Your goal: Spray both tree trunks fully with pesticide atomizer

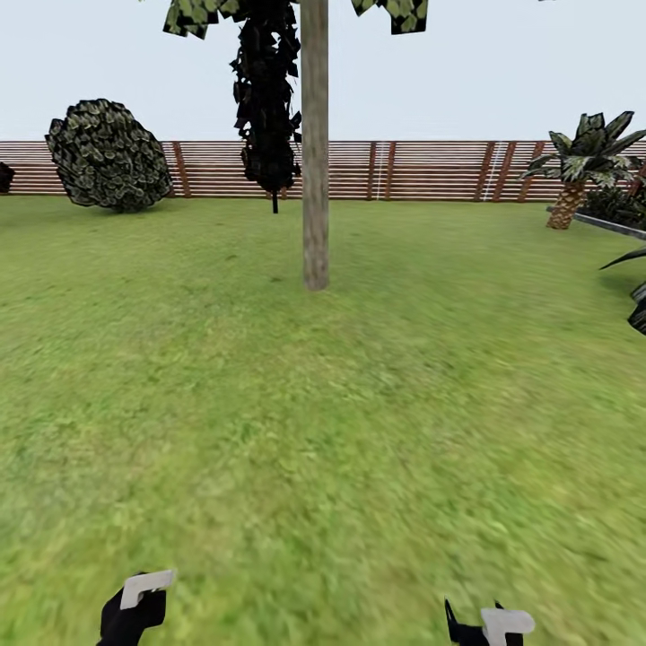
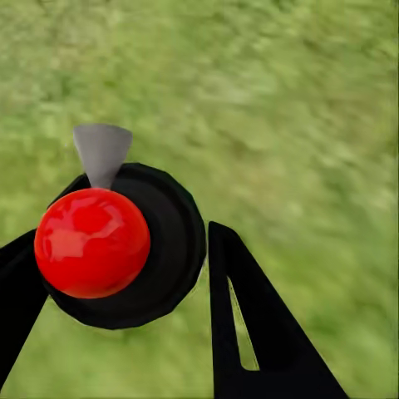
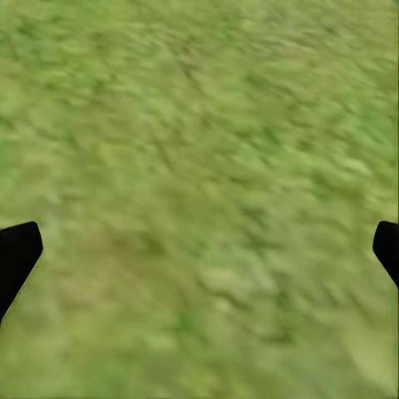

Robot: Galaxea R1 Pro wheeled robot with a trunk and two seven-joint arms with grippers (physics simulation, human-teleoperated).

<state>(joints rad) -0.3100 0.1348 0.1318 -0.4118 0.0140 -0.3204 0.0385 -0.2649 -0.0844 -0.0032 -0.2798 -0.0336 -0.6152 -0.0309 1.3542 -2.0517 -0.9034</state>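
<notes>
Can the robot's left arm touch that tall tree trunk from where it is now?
Probably not. The trunk stands far off across the grass, while the left gripper sits low, close to the robot. Nothing blocks the way.

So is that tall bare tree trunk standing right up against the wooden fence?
No, the tree trunk rises from open grass lawn, with a strip of lawn between its base and the wooden fence behind.
</notes>
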